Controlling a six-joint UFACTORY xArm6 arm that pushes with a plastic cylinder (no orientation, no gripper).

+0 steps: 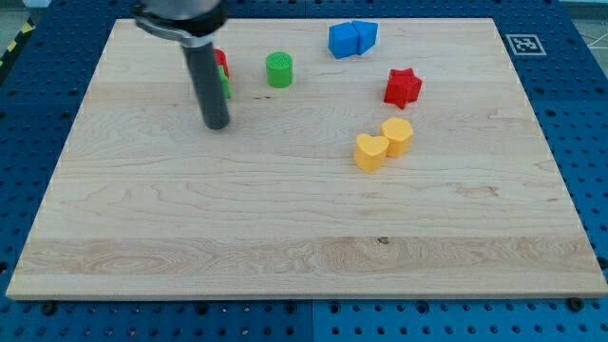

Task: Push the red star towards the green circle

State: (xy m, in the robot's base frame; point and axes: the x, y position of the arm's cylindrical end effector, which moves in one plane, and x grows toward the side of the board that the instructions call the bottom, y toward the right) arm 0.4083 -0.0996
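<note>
The red star lies on the wooden board at the view's upper right. The green circle, a short green cylinder, stands near the view's top centre, well to the left of the star. My tip rests on the board at the upper left, below and to the left of the green circle and far left of the red star. The rod hides most of a red block and a green block just behind it.
Two blue blocks touch each other at the view's top, right of the green circle. A yellow heart-like block and a yellow hexagon-like block sit together below the red star. The board lies on a blue perforated table.
</note>
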